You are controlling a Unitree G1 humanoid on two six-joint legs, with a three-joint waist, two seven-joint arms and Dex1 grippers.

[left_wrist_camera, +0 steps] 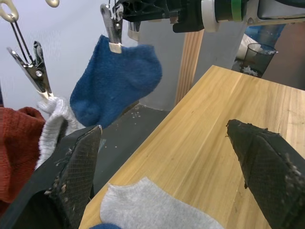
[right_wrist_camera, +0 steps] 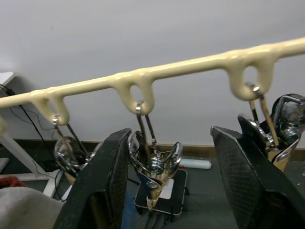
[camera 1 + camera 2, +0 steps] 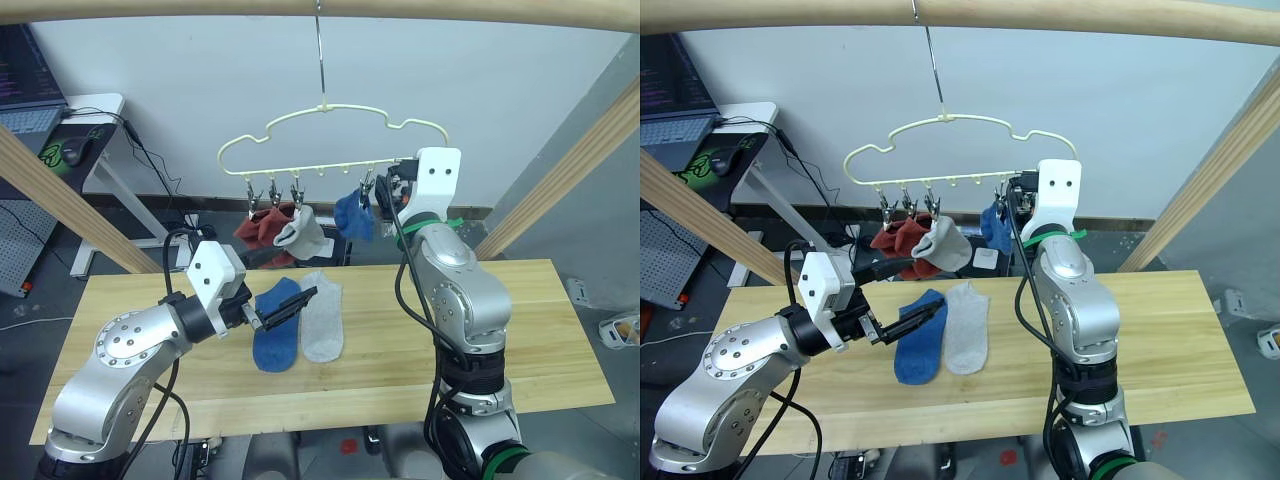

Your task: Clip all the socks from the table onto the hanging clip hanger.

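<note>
Left eye view shows the left tool well above the bench, its two black fingers spread apart with nothing between them, tips much higher than the blue sock lying flat on the wood. Touching that sock's right edge lies a light grey sock, also flat. Both rest near the middle of the bench, toes toward the near edge.

Above and beyond them hangs the clip hanger, a pale yellow cloud-shaped frame held by a thin metal hook from a round wooden pole across the top. Along its lower bar, on the left, two rust red socks hang from clips, and just to their right a second light grey sock hangs from the next clip. Further right along the bar a second blue sock hangs from a silver clip.

The right tool is raised to the right end of the bar, beside that hanging blue sock. In the right wrist view its fingers stand apart on either side of a silver clip, not pressing it, so the tool is released. Another clip hangs near the other finger.
</note>
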